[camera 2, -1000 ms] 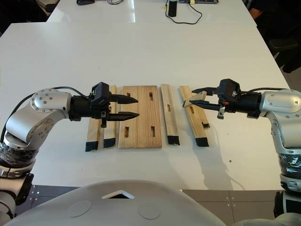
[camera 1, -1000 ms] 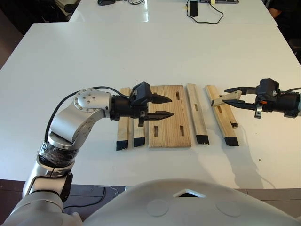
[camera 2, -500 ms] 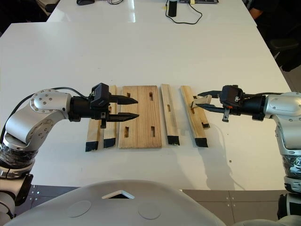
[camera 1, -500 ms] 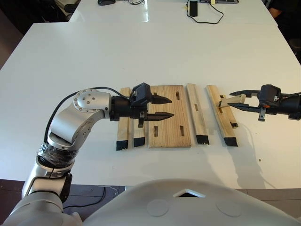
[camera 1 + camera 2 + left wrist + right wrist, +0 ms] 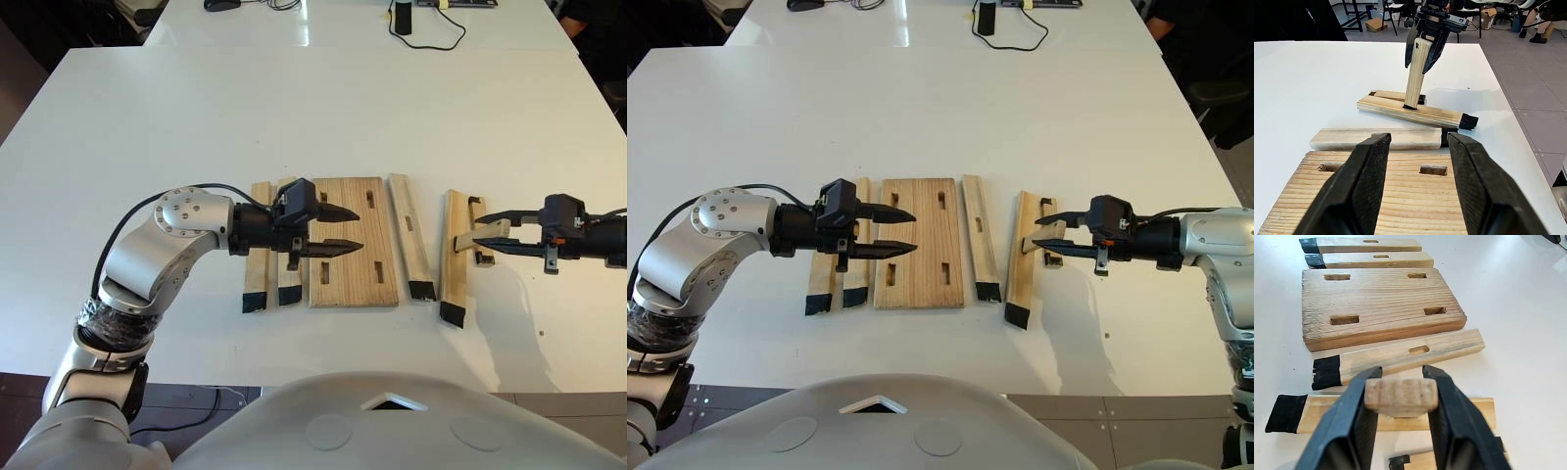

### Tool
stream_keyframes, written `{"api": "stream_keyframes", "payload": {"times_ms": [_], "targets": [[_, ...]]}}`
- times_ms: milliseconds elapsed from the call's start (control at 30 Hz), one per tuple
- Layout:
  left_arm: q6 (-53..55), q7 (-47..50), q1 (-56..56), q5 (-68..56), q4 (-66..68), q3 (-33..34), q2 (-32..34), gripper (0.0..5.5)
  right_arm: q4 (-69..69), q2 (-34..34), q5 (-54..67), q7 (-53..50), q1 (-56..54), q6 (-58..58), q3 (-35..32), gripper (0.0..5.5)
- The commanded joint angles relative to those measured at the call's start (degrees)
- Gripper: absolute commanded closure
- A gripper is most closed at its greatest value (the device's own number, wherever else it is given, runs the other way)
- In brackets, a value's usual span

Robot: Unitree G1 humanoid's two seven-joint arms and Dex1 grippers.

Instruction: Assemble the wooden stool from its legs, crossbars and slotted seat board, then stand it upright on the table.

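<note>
Pale wooden parts lie in a row on the white desk (image 5: pixel 294 117). At the far left we see two legs with black ends, the outer leg (image 5: pixel 256 269) and the inner leg (image 5: pixel 288 286), side by side and just beside the slotted seat board (image 5: pixel 367 245). The left pincer (image 5: pixel 359 227) hovers over the board's left part with its fingers spread apart and nothing between them. In the left wrist view both fingers stand clear above the board's surface.

Right of the board, a third leg (image 5: pixel 409 235) lies flat and a little apart from it. Farther right lies a fourth leg (image 5: pixel 451 279), slightly askew to the others. The right pincer (image 5: pixel 478 236) is clenched on a crossbar (image 5: pixel 1418 73), and the left wrist view shows the crossbar standing on end with its lower tip at the fourth leg's slot. In the right wrist view the crossbar's end grain sits squeezed between the two fingers (image 5: pixel 1347 421). A shorter piece (image 5: pixel 485 259) lies just beside the fourth leg, partly hidden under the pincer.
</note>
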Motion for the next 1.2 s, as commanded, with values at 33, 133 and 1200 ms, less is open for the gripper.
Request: {"api": "stream_keyframes", "payload": {"times_ms": [33,133,1200], "targets": [[-0.03,-0.26,-0.12,0.58,-0.3,-0.92,0.39,3.35,6.65,0.72,-2.7,2.96,-3.1,3.51,5.89,4.2],[0.0,-0.74,-0.56,0.52,-0.21,-1.53,0.37,3.35,10.68,1.9,-4.96,3.66,-4.86,2.43,9.16,4.2],[-1.48,-1.46,-1.46,1.78,1.24,-2.17,0.51,3.35,5.69,8.45,-1.71,-7.85,-1.29,0.15,3.23,2.84]]}}
